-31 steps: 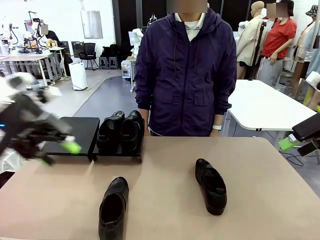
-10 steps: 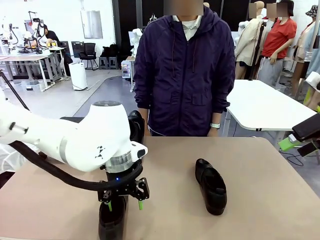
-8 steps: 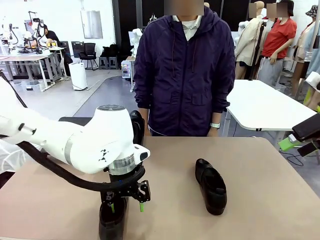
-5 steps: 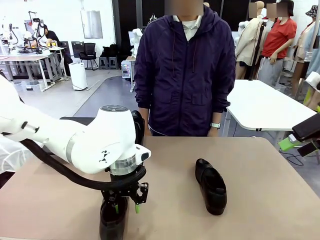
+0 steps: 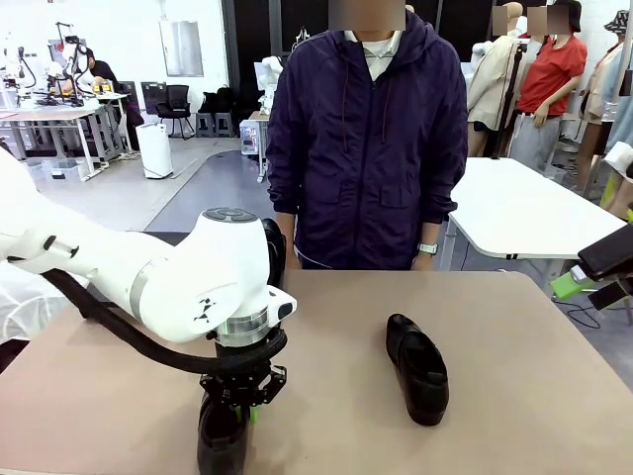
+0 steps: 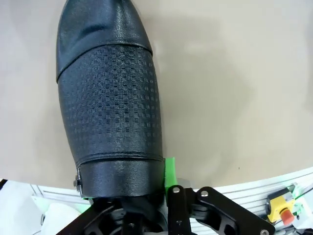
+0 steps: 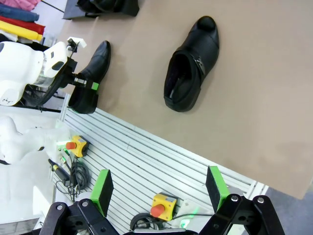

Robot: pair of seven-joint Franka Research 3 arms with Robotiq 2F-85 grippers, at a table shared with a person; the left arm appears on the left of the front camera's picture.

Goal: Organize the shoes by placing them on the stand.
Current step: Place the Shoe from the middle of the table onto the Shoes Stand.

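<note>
A black glossy shoe (image 5: 222, 440) lies at the table's front edge, toe pointing away from me. My left gripper (image 5: 238, 398) stands over its heel end, shut on the shoe (image 6: 110, 98), and a green pad (image 6: 169, 171) presses its side. From the right wrist, the same shoe (image 7: 91, 76) shows with the left gripper (image 7: 82, 84) clamped on it. A second loose shoe (image 5: 417, 368) lies at mid-right, also seen as shoe (image 7: 190, 63). The stand (image 7: 72, 13) holds two shoes (image 7: 105, 5) at the far left. My right gripper (image 7: 159, 188) hangs open off the table's right side.
A person in a dark purple jacket (image 5: 368, 139) stands at the far edge, behind the table (image 5: 514, 416). My bulky left arm (image 5: 168, 282) hides most of the stand in the front view. Emergency-stop buttons (image 7: 159, 208) sit on the slatted base below the near edge.
My left gripper dropped lower onto the front shoe's heel end and its fingers closed from wide open onto the shoe. The right arm and the other shoe stayed still.
</note>
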